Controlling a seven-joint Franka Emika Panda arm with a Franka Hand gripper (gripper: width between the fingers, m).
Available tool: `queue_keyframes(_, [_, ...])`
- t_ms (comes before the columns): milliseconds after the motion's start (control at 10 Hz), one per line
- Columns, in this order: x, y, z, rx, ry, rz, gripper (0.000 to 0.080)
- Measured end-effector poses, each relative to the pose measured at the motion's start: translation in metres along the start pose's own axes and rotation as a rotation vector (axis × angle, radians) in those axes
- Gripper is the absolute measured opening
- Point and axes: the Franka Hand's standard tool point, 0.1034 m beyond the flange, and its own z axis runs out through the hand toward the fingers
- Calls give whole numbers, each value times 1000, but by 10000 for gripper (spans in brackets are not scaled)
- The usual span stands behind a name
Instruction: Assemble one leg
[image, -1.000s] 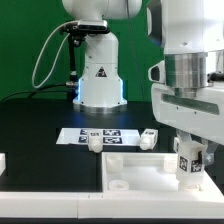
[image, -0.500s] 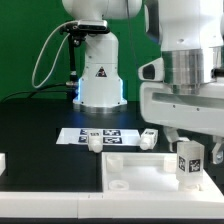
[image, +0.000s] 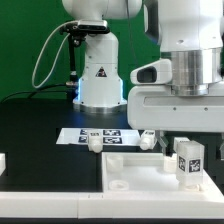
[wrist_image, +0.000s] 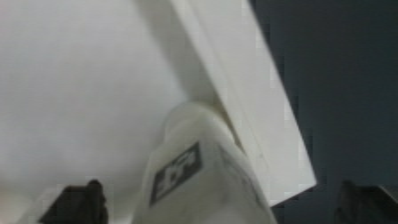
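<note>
Far on the exterior view's left, a small white part (image: 3, 161) at the table edge. Further right, the marker board (image: 100, 133) with two loose white posts (image: 93, 142) (image: 147, 140) by it. Then the large white panel (image: 130, 170), with the leg (image: 187, 163) upright at its right corner, apparently seated; tightening perhaps left. Above it the gripper (image: 180, 147), fingers wide apart, clasping nothing. From the wrist view (wrist_image: 231, 200) only: dark fingertips (wrist_image: 80, 200) either side of the tagged leg (wrist_image: 196, 170), clear of it, panel edge (wrist_image: 231, 90) alongside. Other posts seen only from outside
</note>
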Motion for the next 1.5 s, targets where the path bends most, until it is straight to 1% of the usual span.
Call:
queue_keyframes(100, [6, -1, -5, -29, 19, -283, 648])
queue_keyframes(200, [8, -1, -5, -32, 22, -411, 648])
queue_keyframes(300, [7, -1, -4, -32, 21, -383, 648])
queue_keyframes(400, [7, -1, -4, -32, 21, -371, 525])
queue_keyframes(500, [7, -1, -4, -32, 21, -368, 384])
queue_keyframes(600, [7, 0, -4, -32, 22, -333, 285])
queue_keyframes(800, [8, 0, -4, -30, 28, -179, 285])
queue_keyframes(900, [8, 1, -3, -31, 39, -52, 285])
queue_keyframes(1100, [8, 3, -3, -24, 29, 322, 285])
queue_keyframes(1200, [9, 3, -3, -14, 26, 510, 285])
queue_keyframes(1400, [9, 6, -2, 20, -5, 850, 287])
queue_keyframes(1500, [9, 7, -2, 24, -10, 891, 287])
